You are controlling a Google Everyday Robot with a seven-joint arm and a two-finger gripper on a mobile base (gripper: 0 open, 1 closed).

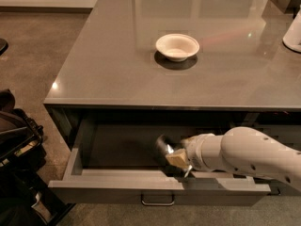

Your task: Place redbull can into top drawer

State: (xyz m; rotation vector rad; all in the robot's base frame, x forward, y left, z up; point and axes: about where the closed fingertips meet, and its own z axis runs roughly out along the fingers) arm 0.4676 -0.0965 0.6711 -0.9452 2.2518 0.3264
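The top drawer (113, 186) stands pulled open under the grey counter, showing its dark inside and a small metal handle (157, 202) on the flat front. My gripper (172, 155) reaches in from the right on its white arm, low inside the drawer near the front wall. It is letting go of the redbull can (163, 148), which looks dark in the drawer's shadow with one small shiny spot. The can tilts to the upper left and is at or just above the drawer floor. I cannot tell whether it touches the floor.
A white bowl (177, 46) sits mid-counter (108, 69). A white object (294, 32) stands at the counter's right edge. Black gear (16, 145) lies on the floor left of the drawer. The left half of the drawer holds nothing.
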